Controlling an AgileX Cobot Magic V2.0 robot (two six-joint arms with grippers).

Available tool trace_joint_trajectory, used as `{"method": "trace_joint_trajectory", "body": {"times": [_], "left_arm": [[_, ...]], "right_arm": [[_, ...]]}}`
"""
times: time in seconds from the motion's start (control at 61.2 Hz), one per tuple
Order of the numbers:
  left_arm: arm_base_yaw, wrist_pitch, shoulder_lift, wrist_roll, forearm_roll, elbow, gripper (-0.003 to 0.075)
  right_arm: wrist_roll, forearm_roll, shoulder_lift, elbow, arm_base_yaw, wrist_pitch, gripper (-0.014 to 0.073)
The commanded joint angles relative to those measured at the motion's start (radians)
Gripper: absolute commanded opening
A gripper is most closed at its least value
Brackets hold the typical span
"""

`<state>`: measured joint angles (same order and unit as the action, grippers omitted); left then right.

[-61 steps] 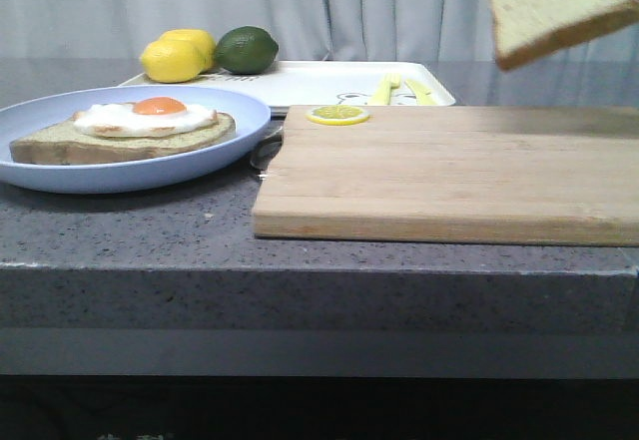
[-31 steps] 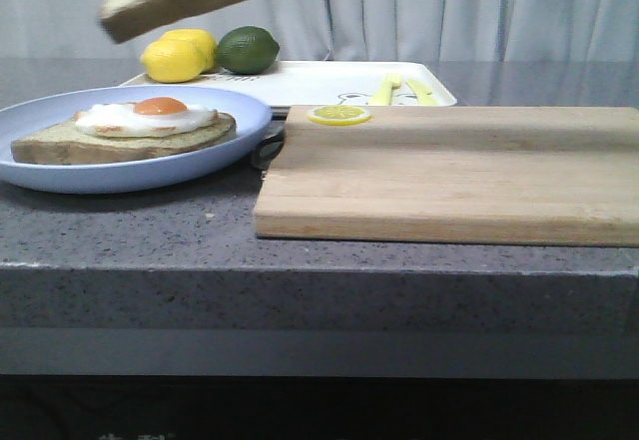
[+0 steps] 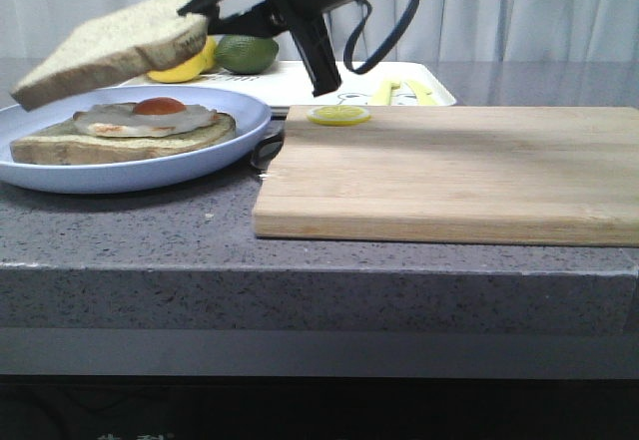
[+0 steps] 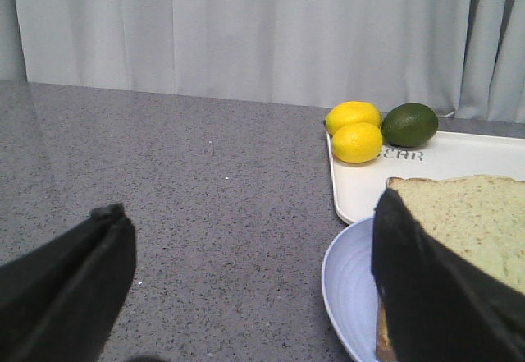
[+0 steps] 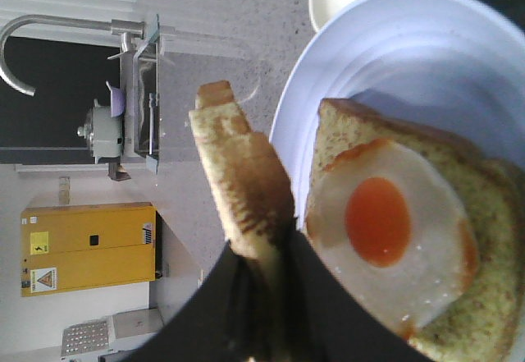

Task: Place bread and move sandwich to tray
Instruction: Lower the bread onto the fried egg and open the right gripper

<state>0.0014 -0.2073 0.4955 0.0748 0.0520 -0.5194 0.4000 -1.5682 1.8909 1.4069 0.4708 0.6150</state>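
In the front view the right tool [image 3: 205, 16] enters from the upper centre of the frame and is clamped on one end of the bread [image 3: 110, 49], which hangs tilted in the upper left, its free end lower, above the sandwich [image 3: 125, 131] and clear of it. The right wrist view shows the bread [image 5: 242, 185] edge-on, pinched between the two dark fingers [image 5: 217, 300] at the lower centre of that frame. The sandwich, one speckled slice topped with a fried egg [image 5: 385, 231], lies on the round pale blue plate [image 3: 240, 111] at the left of the front view. The tray [image 3: 319, 79] sits behind the plate in the upper middle, carrying two lemons [image 4: 354, 130] and a lime [image 4: 410, 124] at its left end. A wooden cutting board [image 3: 459, 176] fills the right half of the grey worktop [image 3: 150, 240], with a lemon slice [image 3: 337, 115] at its far left corner. In the left wrist view the left tool [image 4: 246, 288] has its fingers set wide apart at the lower corners, holding nothing.
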Motion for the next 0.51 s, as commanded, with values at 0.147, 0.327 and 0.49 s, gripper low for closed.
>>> {"method": "trace_joint_trajectory", "body": {"times": [0.147,0.327,0.49], "left_arm": [[0.001,0.086,0.009,0.003,-0.001,-0.025,0.0568],[0.001,0.086,0.009,0.003,-0.001,-0.025,0.0568],[0.001,0.086,0.009,0.003,-0.001,-0.025,0.0568]], "right_arm": [[0.016,0.014,-0.043,0.011,-0.001,0.025,-0.0004],[0.016,0.022,-0.043,-0.026,-0.001,0.024,0.0125],[0.016,0.03,-0.043,-0.03,-0.001,0.031,0.022]]}}
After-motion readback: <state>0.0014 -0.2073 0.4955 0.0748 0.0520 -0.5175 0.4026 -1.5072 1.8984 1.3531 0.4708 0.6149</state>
